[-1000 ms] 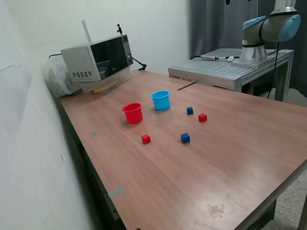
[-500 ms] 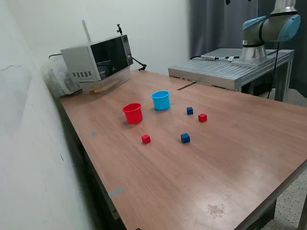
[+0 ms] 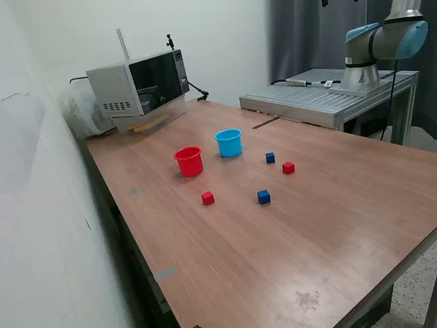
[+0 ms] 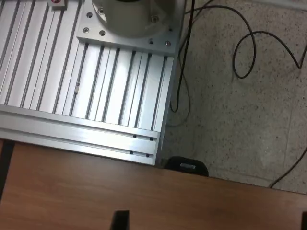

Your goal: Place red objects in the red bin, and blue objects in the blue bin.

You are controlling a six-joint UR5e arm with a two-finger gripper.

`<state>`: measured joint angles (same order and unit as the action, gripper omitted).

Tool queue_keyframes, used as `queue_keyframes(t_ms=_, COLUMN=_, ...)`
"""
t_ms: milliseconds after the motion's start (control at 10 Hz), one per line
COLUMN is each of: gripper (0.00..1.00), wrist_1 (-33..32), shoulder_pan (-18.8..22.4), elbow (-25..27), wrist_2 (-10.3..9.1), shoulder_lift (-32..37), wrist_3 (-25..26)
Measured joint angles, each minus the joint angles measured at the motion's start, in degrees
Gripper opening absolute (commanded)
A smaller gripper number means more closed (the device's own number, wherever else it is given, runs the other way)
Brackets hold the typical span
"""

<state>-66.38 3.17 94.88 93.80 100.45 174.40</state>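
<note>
Four small solid cubes lying loose on brown wooden table (image 3: pixel 328 225): red (image 3: pixel 207 198), red (image 3: pixel 288 167), dark blue (image 3: pixel 263 197), dark blue (image 3: pixel 270 158), near red plastic cup (image 3: pixel 189 161) and light blue plastic cup (image 3: pixel 229 143); we are judging nothing sorted, advising centring above one cube before descending; fingers open, holding nothing

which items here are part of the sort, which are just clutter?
Job items: red cup, light blue cup, red cubes, dark blue cubes.

Lying about: microwave, aluminium base plate, floor cables.
</note>
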Motion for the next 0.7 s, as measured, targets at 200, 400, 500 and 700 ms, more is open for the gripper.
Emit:
queue_keyframes(t_ms=200, gripper=1.0, wrist_1=-0.2, shoulder_pan=0.16, elbow=-0.19, wrist_2=-0.09, shoulder_lift=-0.04, wrist_3=0.12)
queue_keyframes(t_ms=400, gripper=1.0, wrist_1=-0.57, shoulder_pan=0.31, elbow=-0.33, wrist_2=-0.13, shoulder_lift=-0.08, wrist_3=0.12)
queue_keyframes(t_ms=500, gripper=1.0, wrist_1=-0.73, shoulder_pan=0.32, elbow=-0.42, wrist_2=-0.18, shoulder_lift=-0.08, wrist_3=0.13)
queue_keyframes(t_ms=700, gripper=1.0, wrist_1=-1.62, shoulder_pan=0.28, elbow=-0.65, wrist_2=-0.16, shoulder_lift=-0.08, wrist_3=0.53)
